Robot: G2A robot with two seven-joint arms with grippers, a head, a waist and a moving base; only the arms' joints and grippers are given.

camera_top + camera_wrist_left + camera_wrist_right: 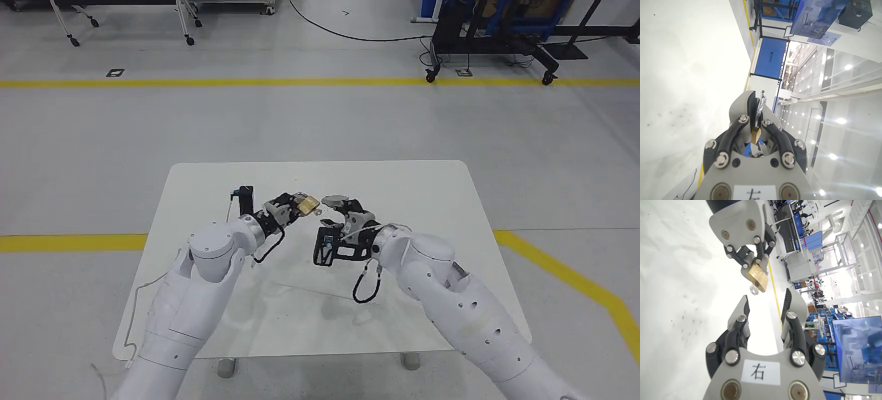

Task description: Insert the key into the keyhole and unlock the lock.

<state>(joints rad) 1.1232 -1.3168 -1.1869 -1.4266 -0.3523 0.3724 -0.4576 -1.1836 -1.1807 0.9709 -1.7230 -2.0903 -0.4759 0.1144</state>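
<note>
Top view: one counter, with two arms meeting above its centre. Items: one brass lock, one silver key. The left gripper has its fingers clamped on the lock, held off the counter. The key head projects from the lock's end face. The right gripper has its fingers spread and empty, just beside the key.

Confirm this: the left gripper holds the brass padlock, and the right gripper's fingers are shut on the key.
Not quite. The fingers of the right gripper are open and hold nothing. The key juts from the brass padlock, apart from them, as the right wrist view shows. The left gripper does hold the brass padlock.
</note>
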